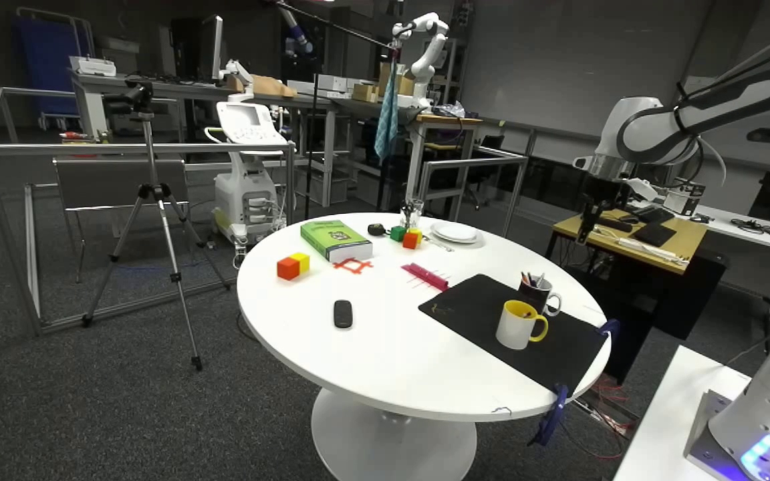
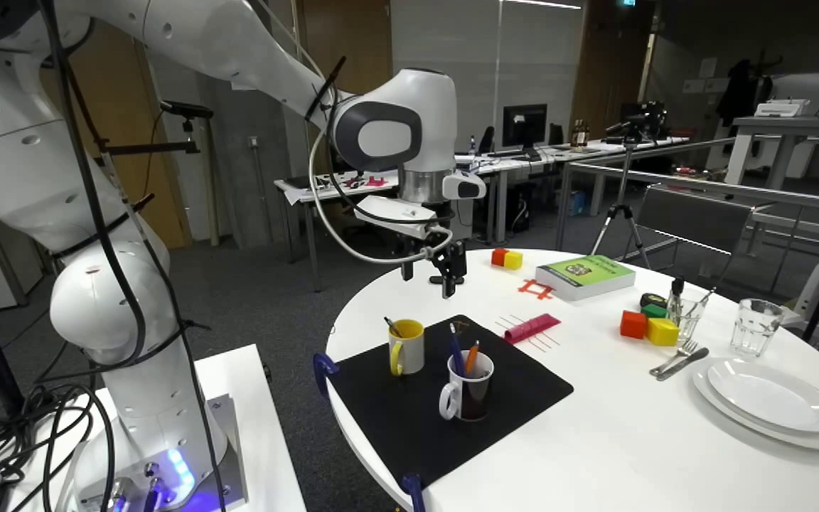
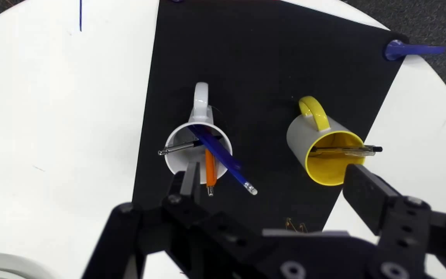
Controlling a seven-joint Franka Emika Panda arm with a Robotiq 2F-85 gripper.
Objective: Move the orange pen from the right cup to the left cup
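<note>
Arm (image 2: 239, 43): stretched out above the table (image 2: 630, 427), wrist (image 2: 434, 114) bent;
Gripper (image 2: 428, 284): pointing down, well clear of the table; fingers (image 3: 366, 193) spread wide, holding nothing;
Orange pen (image 3: 210, 170): tilted in the dark mug (image 2: 475, 398), against its rim;
Yellow mug (image 2: 413, 355): upright on the black mat (image 2: 402, 427)

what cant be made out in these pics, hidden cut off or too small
Orange pen: lower part hidden by the dark cup in an exterior view, partly covered by the blue pencil in the wrist view.
Black pen in the yellow mug: lower end hidden by the mug's wall in an exterior view.
Plates: cut off at the wrist view's lower left corner.
Book: cover print too small to read in both exterior views.
</note>
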